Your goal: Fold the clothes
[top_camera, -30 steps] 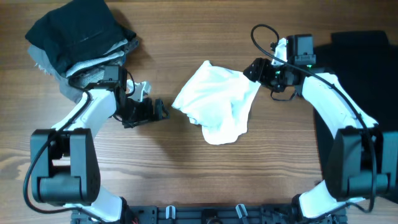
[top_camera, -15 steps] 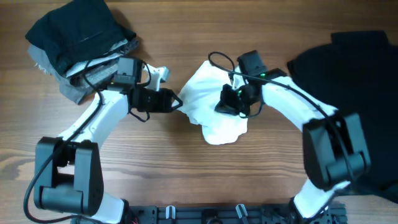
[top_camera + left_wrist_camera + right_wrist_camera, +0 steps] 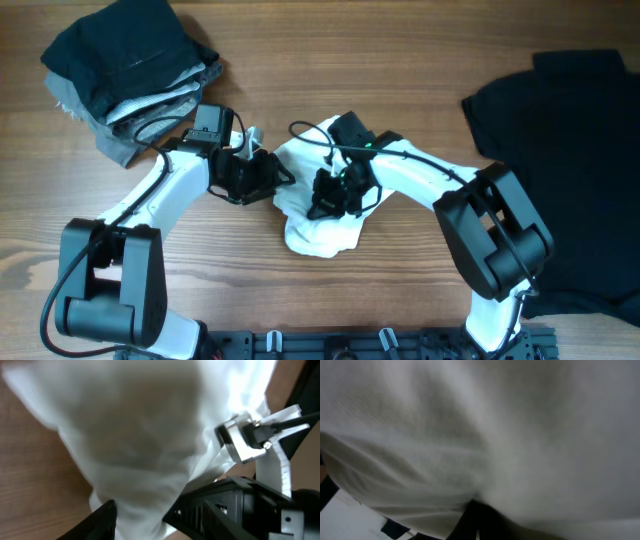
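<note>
Item 1, white garment (image 3: 325, 235): crumpled in a loose heap at the middle of the tabletop (image 3: 400, 60), not flat, with its lower end bunched toward the robot's base. It fills most of the left wrist view (image 3: 140, 435) and nearly all of the right wrist view (image 3: 495, 425).

Item 2, left pincer (image 3: 272, 177): at the white garment's left edge and touching the cloth. One dark finger (image 3: 102, 521) shows beneath the fabric; the jaws are partly open.

Item 3, right pincer (image 3: 328, 200): pressed down into the middle of the white garment, close to the left pincer. Its jaws are closed.

Item 4, pile of dark and grey clothes (image 3: 130, 70): well apart from the white garment, to its far left.

Item 5, black garment (image 3: 570, 170): spread out, well to the right of the white garment.
</note>
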Motion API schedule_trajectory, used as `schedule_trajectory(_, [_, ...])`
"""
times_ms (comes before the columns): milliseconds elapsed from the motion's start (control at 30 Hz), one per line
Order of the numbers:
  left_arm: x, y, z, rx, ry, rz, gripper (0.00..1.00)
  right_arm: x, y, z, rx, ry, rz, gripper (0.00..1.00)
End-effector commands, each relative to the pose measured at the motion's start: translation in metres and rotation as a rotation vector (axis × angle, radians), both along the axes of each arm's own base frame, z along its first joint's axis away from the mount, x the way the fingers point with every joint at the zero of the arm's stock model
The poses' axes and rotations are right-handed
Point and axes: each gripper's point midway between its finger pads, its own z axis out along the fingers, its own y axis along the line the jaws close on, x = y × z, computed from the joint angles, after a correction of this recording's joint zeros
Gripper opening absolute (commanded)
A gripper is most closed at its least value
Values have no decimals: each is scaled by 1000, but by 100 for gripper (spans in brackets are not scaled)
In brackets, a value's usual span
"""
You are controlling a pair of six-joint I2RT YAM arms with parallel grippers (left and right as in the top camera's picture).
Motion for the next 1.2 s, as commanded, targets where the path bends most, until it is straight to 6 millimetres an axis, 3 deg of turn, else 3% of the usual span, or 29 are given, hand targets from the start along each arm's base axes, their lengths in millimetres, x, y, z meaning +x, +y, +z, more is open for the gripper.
schedule_trajectory(0, [-17,1,-1,-4,88,20,59,24,-15,22,26,-78,-45,6])
schedule_trajectory(67, [-21,1,-2,-2,104,19,61,46,-33,48,53,-177,-79,8])
schedule_trajectory(133, [-17,0,-6,-9,94,45,71,70,-58,67,29,-264,-157,12])
schedule_trajectory(167, [-14,0,-8,-14,92,67,74,79,-68,71,17,-293,-187,15])
schedule_trajectory(233, [-10,-1,-15,-27,86,113,95,94,-86,72,-2,-323,-237,17])
schedule_trajectory(300, [-13,0,-23,-28,117,145,100,99,-95,65,-20,-310,-261,17])
schedule_trajectory(433, [-23,0,-38,-28,180,163,100,89,-94,33,-80,-164,-325,18])
schedule_trajectory(533, [-12,-11,-43,-82,174,177,100,73,-82,3,-86,-9,-343,14])
schedule_trajectory(600, [-10,-19,-48,-87,178,179,100,67,-80,-6,-96,21,-333,14])
schedule_trajectory(767, [-6,-37,-80,-97,263,249,100,63,-79,-13,-100,52,-328,14])
schedule_trajectory(867, [13,-47,-94,-137,194,249,100,62,-78,-13,-100,50,-325,14])
schedule_trajectory(933, [24,-55,-94,-161,131,229,95,62,-78,-13,-101,51,-323,14])
schedule_trajectory(1000, [33,-67,-88,-177,26,170,76,60,-75,-13,-101,49,-314,14])
schedule_trajectory(1033, [35,-74,-85,-183,-40,113,63,59,-74,-13,-101,49,-309,13])
schedule_trajectory(1067, [33,-79,-84,-183,-70,77,44,58,-73,-13,-100,46,-303,11])
schedule_trajectory(1100, [32,-81,-84,-183,-72,66,34,58,-73,-13,-98,38,-289,10])
schedule_trajectory(1167, [32,-81,-83,-185,-71,66,22,55,-76,-12,-103,28,-263,7])
